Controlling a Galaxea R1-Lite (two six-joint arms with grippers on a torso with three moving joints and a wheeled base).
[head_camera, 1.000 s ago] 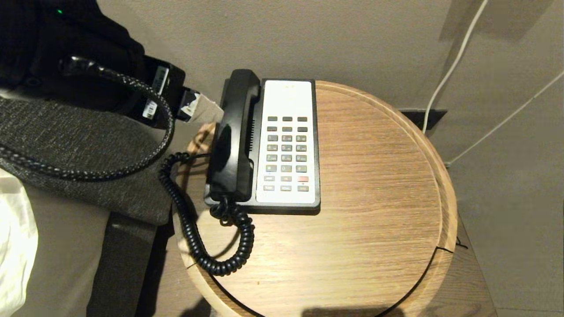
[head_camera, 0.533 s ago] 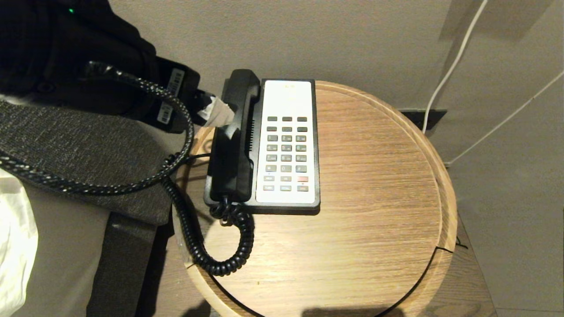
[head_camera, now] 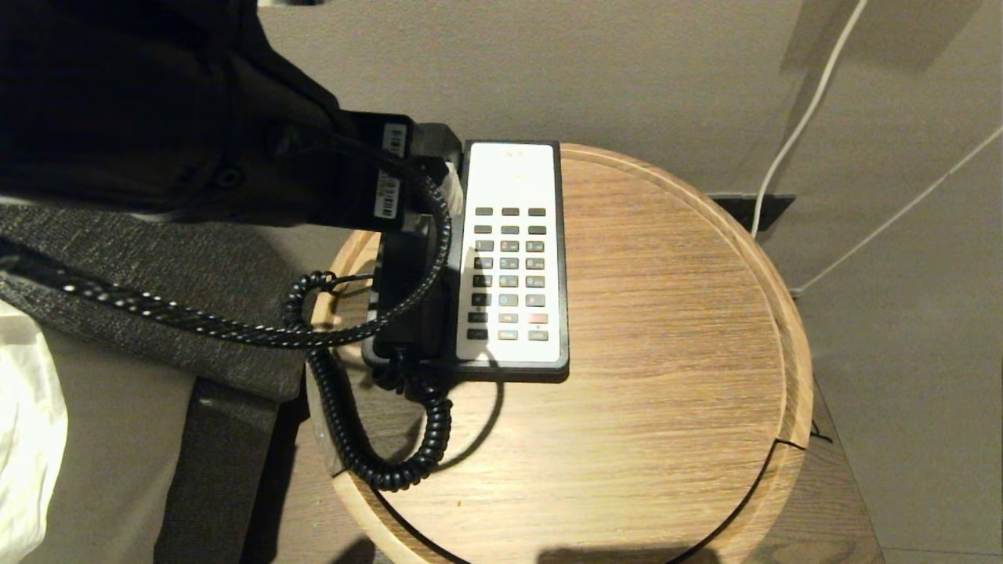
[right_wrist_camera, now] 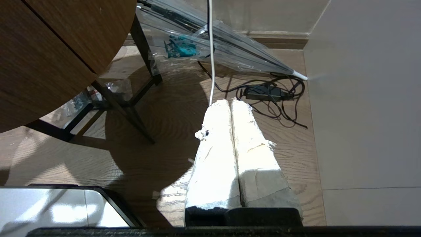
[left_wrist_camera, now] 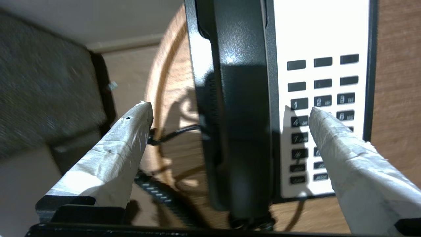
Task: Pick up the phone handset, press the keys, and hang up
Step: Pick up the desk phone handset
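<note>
At the far left lay a grey woven bed cover [head_camera: 141,274], with the black left arm reaching across above it. The left gripper [left_wrist_camera: 230,113] hung over the phone handset [left_wrist_camera: 245,125], its 2 taped fingers [left_wrist_camera: 121,144] spread wide, 1 on either side of the receiver and not touching it. The phone handset lay in its cradle on the left side of the phone base [head_camera: 513,258], its coiled cord [head_camera: 368,439] looping down over the round wooden worktop [head_camera: 650,352]. Right of the handset sat the white keypad [head_camera: 509,274] with its dark keys. Further right, white cables [head_camera: 799,117] ran down the wall. The right gripper [right_wrist_camera: 232,105] hung low beside the worktop over the wooden floor [right_wrist_camera: 148,158], its 2 fingers pressed together on nothing.
</note>
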